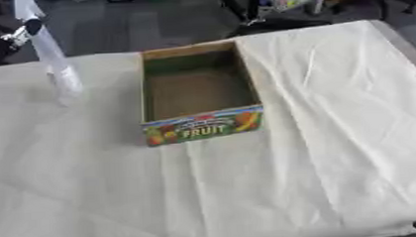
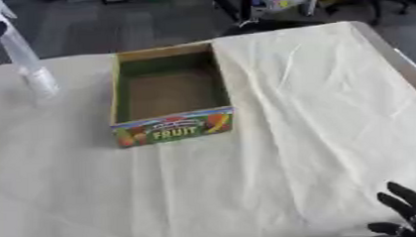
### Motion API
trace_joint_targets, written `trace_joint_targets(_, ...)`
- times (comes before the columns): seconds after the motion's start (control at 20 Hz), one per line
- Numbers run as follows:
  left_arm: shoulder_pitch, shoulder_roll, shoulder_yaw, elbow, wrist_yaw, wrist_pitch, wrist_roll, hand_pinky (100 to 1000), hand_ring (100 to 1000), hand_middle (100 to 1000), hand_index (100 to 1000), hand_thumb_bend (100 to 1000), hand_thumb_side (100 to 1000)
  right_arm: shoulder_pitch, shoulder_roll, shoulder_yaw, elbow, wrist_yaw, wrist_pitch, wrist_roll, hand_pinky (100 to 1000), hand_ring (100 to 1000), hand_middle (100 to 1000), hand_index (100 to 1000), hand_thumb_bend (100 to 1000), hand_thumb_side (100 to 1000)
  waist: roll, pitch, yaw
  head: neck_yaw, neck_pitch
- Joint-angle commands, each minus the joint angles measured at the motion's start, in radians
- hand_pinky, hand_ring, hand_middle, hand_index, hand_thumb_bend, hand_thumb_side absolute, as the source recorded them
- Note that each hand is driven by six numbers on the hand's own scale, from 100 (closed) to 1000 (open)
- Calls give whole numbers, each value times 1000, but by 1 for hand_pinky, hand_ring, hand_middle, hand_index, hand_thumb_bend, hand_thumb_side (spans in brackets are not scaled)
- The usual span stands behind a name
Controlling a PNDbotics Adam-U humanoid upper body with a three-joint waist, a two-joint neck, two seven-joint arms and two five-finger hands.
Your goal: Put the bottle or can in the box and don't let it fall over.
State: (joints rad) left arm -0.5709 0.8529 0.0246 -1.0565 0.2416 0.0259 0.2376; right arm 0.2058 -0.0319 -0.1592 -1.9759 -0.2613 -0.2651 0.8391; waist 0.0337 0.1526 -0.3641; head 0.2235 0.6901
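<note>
A tall clear plastic bottle [image 1: 53, 61] leans at the far left of the table, its top tilted toward the upper left. My left hand [image 1: 2, 42] comes in from the upper left corner with its fingers curled round the bottle's upper part. Whether the bottle's base touches the cloth I cannot tell. The open cardboard box [image 1: 203, 126], with "FRUIT" printed on its front wall, stands in the middle of the table, to the right of the bottle, with nothing inside. My right hand [image 2: 407, 209] rests open at the lower right corner, fingers up.
A cream cloth [image 1: 316, 136] with creases covers the table. The table's right edge [image 2: 398, 59] runs diagonally at the upper right. Dark chair legs and other furniture [image 1: 260, 14] stand on the floor beyond the far edge.
</note>
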Motion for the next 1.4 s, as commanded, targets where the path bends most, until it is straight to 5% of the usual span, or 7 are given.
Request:
trace_joint_targets(0.05,-25,28,-2,-1,-10,10,53,867,915,570,855,809,463,-7,-4,3,-12,3,-1,7,777,1000,1000,1000,100,470,1,-6,-7,5,-21)
trace_joint_targets(0.65,-43,44,-3,-3,24,18,148,872,926,580,858,814,476,-30,8,5,-8,13,2,13,777,1000,1000,1000,100,470,18,19,-65,38,-46)
trace_joint_targets(1.05,-48,52,-1,1,21,32,180,875,930,584,855,811,463,-37,8,5,-5,16,6,13,776,1000,1000,1000,100,470,24,22,-73,112,-56)
trace_joint_targets(1.4,-53,63,5,26,6,39,189,876,937,593,857,806,449,-38,10,7,-4,20,5,16,776,1000,1000,1000,100,470,25,26,-78,121,-70)
